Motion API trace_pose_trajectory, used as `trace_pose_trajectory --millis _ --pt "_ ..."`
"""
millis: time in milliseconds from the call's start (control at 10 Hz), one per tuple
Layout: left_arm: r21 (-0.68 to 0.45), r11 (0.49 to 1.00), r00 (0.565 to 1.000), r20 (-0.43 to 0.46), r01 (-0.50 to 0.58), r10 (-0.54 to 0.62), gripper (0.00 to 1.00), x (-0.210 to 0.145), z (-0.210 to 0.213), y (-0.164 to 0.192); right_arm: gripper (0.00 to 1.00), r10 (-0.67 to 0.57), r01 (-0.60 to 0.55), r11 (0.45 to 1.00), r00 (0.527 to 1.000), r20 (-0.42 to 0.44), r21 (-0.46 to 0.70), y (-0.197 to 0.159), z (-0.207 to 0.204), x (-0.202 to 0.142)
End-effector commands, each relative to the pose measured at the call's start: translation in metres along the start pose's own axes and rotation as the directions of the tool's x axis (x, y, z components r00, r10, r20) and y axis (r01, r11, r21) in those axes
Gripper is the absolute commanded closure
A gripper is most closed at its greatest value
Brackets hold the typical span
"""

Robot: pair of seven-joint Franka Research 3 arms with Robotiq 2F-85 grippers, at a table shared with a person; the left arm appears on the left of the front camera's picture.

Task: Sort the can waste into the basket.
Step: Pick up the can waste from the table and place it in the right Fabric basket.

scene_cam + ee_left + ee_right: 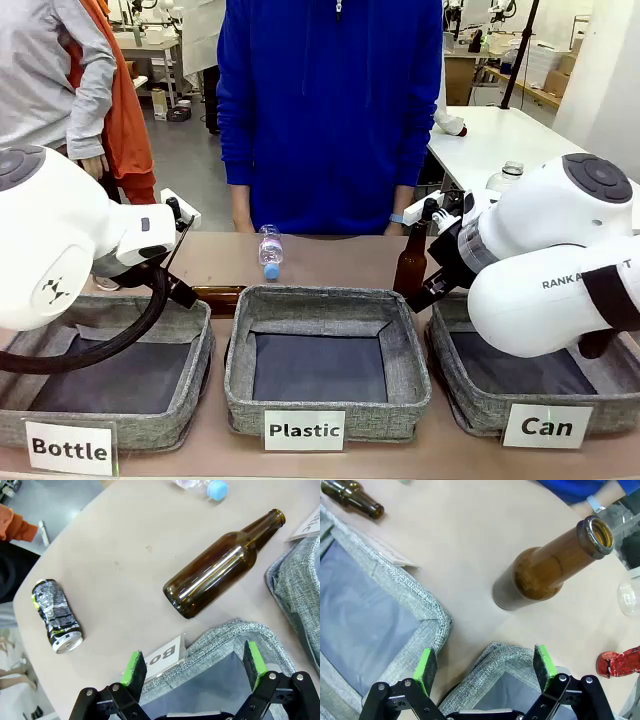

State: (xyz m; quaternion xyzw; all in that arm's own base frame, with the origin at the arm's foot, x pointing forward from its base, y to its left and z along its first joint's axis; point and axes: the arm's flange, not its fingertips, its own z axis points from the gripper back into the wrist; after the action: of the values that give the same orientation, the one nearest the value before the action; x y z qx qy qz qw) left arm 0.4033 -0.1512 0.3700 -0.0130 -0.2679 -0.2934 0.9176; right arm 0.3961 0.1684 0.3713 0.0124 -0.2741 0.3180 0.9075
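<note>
R gripper (485, 661) and L gripper (195, 660) both stood wide open, empty; red can (618, 663) lay on table nearest R arm, by Can basket (470, 410); dark can (56, 616) lay lengthwise, off L claw's side.

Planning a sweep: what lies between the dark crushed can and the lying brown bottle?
Bare tabletop, seen in the left wrist view, separates the dark crushed can from the lying brown glass bottle.

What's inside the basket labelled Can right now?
In the basket, the dark lining lies bare where it can be seen. The right arm covers its far right part, so that part cannot be checked. The red can lies outside, on the table.
</note>
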Motion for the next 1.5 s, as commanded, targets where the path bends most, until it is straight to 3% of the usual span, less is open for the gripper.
trace_pose_trajectory --millis 0,1300,1400 --pt "0.0 1.0 1.0 0.0 0.0 0.0 0.0 0.0 0.0 0.0 0.0 0.0 0.0 1.0 1.0 0.0 0.0 0.0 0.0 0.0" --pt "0.0 1.0 1.0 0.0 0.0 0.0 0.0 0.0 0.0 0.0 0.0 0.001 -0.001 1.0 1.0 0.0 0.0 0.0 0.0 0.0" --pt "-0.047 0.998 0.998 0.043 0.037 -0.035 0.0 0.0 0.031 0.0 0.0 -0.007 0.006 0.998 1.0 0.027 0.058 -0.007 0.031 0.003"
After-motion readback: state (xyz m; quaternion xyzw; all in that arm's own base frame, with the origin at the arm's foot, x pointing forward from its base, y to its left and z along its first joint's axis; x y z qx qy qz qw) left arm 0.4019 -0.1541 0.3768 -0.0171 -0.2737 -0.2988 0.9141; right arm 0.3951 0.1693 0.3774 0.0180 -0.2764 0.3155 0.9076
